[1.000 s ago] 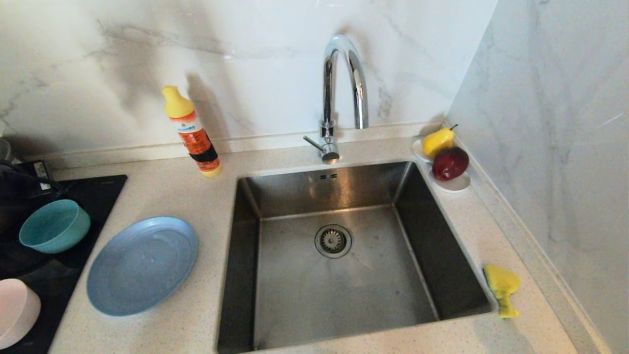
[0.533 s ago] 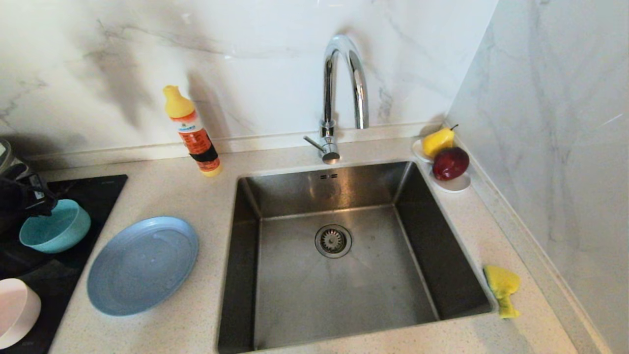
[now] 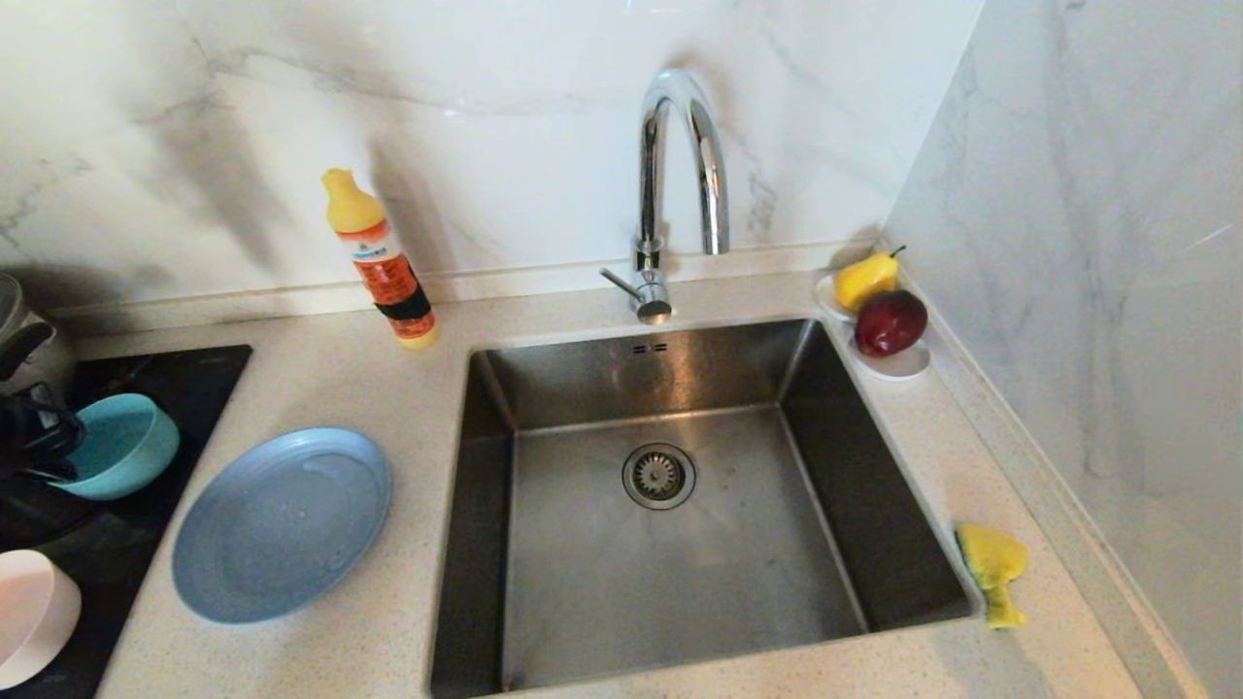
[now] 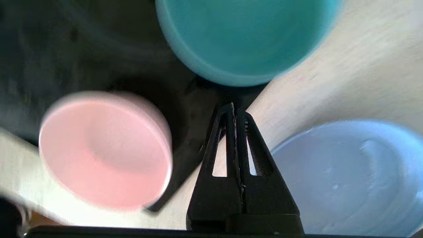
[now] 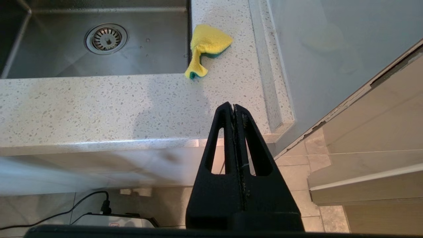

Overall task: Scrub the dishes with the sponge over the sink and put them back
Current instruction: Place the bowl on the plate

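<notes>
The dishes sit left of the sink (image 3: 660,544): a blue-grey plate (image 3: 282,524) on the counter, a teal bowl (image 3: 126,442) and a pale pink bowl (image 3: 29,612) on the black hob. My left arm (image 3: 24,437) shows at the far left edge, overlapping the teal bowl's left side. My left gripper (image 4: 235,107) is shut and holds nothing, hanging above the gap between the teal bowl (image 4: 244,39), pink bowl (image 4: 105,152) and plate (image 4: 347,178). The crumpled yellow sponge (image 3: 991,568) lies on the counter right of the sink. My right gripper (image 5: 234,107) is shut and parked below the counter's front edge, short of the sponge (image 5: 206,48).
A curved chrome tap (image 3: 680,165) stands behind the sink. A detergent bottle (image 3: 384,272) stands at the back left. A white dish (image 3: 905,367) with a pear and an apple sits in the back right corner. A steel pot (image 3: 19,330) is on the back of the hob (image 3: 165,379). A marble wall closes the right side.
My left arm has swung from behind the teal bowl toward the near left, now overlapping the bowl's left side and uncovering the pot. The dishes and sponge have not moved.
</notes>
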